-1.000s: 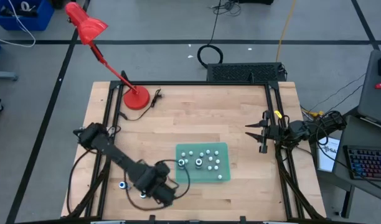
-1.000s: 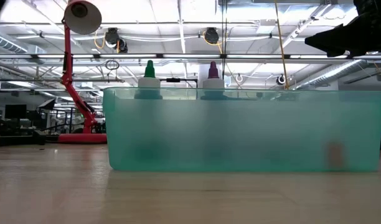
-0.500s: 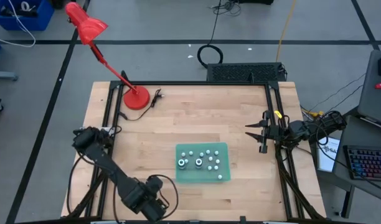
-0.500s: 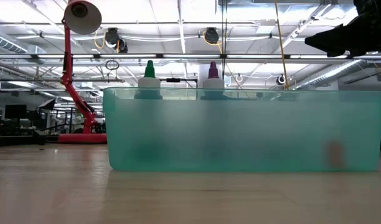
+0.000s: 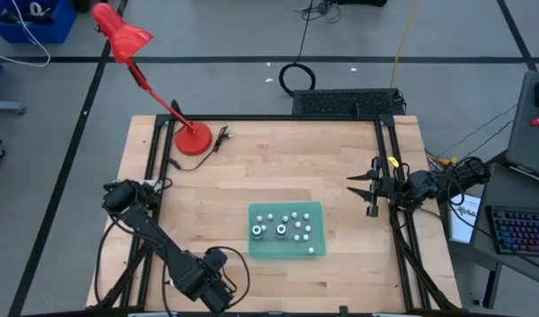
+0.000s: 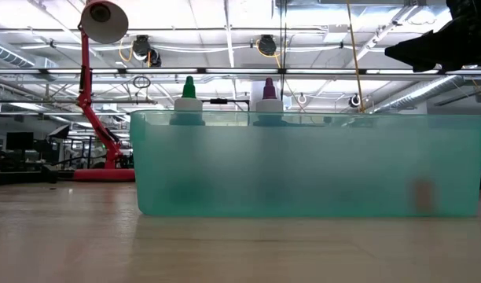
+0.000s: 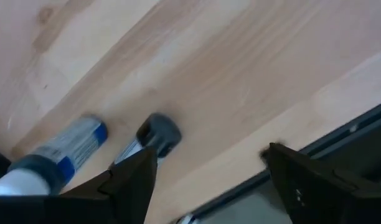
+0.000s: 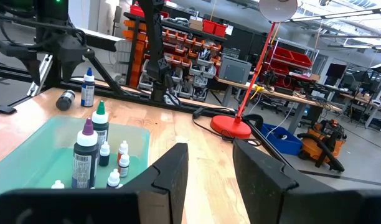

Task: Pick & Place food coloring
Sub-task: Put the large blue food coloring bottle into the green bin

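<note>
A: Near edge of the surface, left corner. Left tool low over the wood, fingers spread, nothing between them.

B: And the food coloring?

A: Two loose bottles just off its tip. Dark-capped bottle right beside one finger. Blue-labelled bottle just beyond that, outside the gap.

B: So neither one is lined up.

A: Not by my reading. My guess is the dark-capped one is the target. The tool wants to shift sideways until the bottle body sits mid-gap, then drop and close across the body, not the cap. A lying bottle looks likely to roll if one finger lands first.

B: Watch the neighbour too?

A: Yes. They lie close together, and a wide approach could knock the blue one toward the surface's edge.

B: Farther in?

A: Teal bin, mid-surface. The other small bottles stand inside, green top and purple top poking above the rim. Room shows along the near side, a fair place to release.

B: Other arm?

A: Right tool hangs at the far right edge, well apart from the bin, fingers slightly apart, holding nothing. Red lamp at the back corner.
</note>
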You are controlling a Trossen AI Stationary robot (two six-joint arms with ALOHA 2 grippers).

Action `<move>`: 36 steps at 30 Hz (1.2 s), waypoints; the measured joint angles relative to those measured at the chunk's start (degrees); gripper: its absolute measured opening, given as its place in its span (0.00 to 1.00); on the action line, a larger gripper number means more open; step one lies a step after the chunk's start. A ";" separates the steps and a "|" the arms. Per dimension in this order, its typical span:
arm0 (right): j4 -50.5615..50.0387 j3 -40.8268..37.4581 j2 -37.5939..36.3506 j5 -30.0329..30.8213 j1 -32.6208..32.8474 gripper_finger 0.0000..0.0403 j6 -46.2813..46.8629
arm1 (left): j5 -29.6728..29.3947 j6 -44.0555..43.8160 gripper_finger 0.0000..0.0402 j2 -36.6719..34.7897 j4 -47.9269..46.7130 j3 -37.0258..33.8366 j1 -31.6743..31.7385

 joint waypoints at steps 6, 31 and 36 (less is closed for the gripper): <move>0.00 0.00 0.00 0.02 0.00 0.29 0.00 | 8.12 -1.57 0.70 -0.21 -9.49 0.02 -0.27; -0.01 0.00 -0.02 0.01 0.00 0.29 0.00 | -0.19 -14.28 0.65 -6.53 -17.62 -2.68 -7.53; -0.01 0.00 -0.02 0.01 0.01 0.29 0.00 | 0.00 -16.11 0.65 -9.02 -17.51 -6.49 -7.98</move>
